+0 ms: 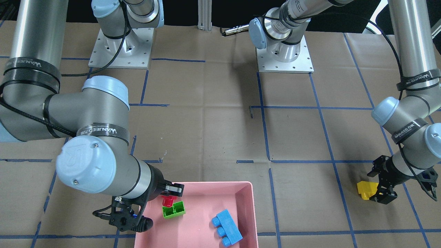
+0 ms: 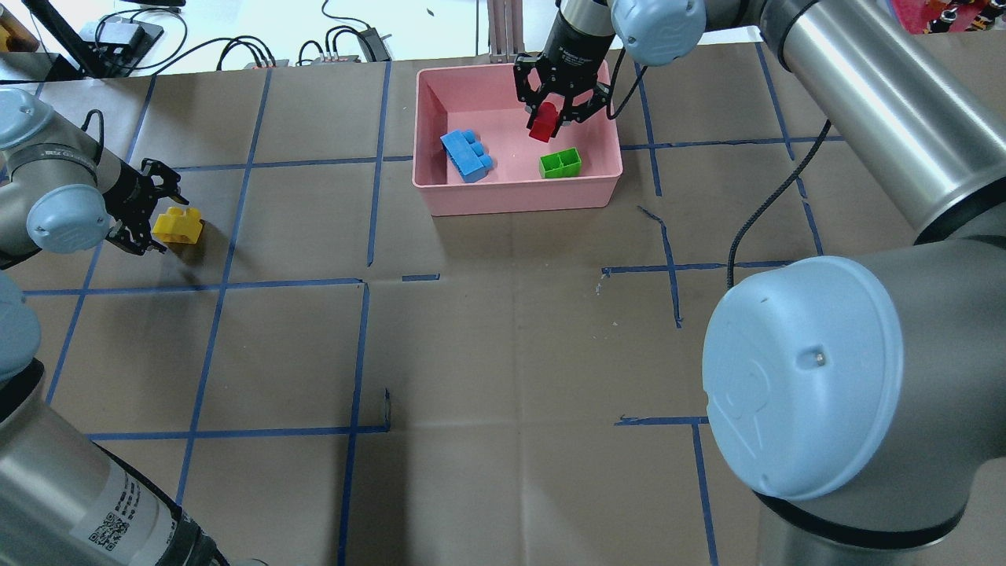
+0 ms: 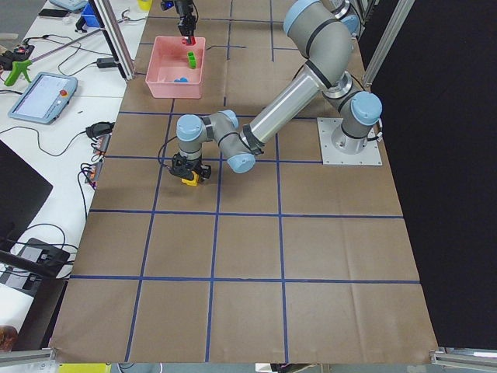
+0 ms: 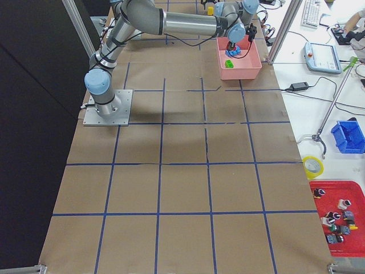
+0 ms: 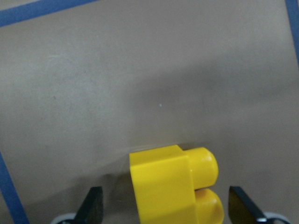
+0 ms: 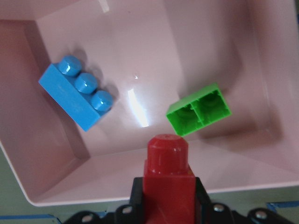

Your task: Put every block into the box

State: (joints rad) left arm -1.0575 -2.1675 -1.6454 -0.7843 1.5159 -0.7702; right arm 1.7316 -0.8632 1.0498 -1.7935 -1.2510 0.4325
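Observation:
The pink box (image 2: 519, 198) stands at the table's far edge. In it lie the blue three-stud brick (image 2: 467, 154) and the green two-stud brick (image 2: 560, 163), hollow side up. My right gripper (image 2: 550, 118) is shut on the small red brick (image 2: 542, 124) and holds it above the box floor, next to the green brick; the right wrist view shows the red brick (image 6: 168, 172) over the box's near wall. The yellow brick (image 2: 178, 226) lies on the table at the left. My left gripper (image 5: 166, 207) is open, with a finger on each side of the yellow brick (image 5: 173, 186) and clear of it.
Brown paper with a blue tape grid (image 2: 361, 346) covers the table. The two arm bases (image 1: 285, 57) stand at the robot's side. An aluminium post (image 2: 503, 31) rises just behind the box. Cables and devices (image 2: 338, 43) lie beyond the far edge.

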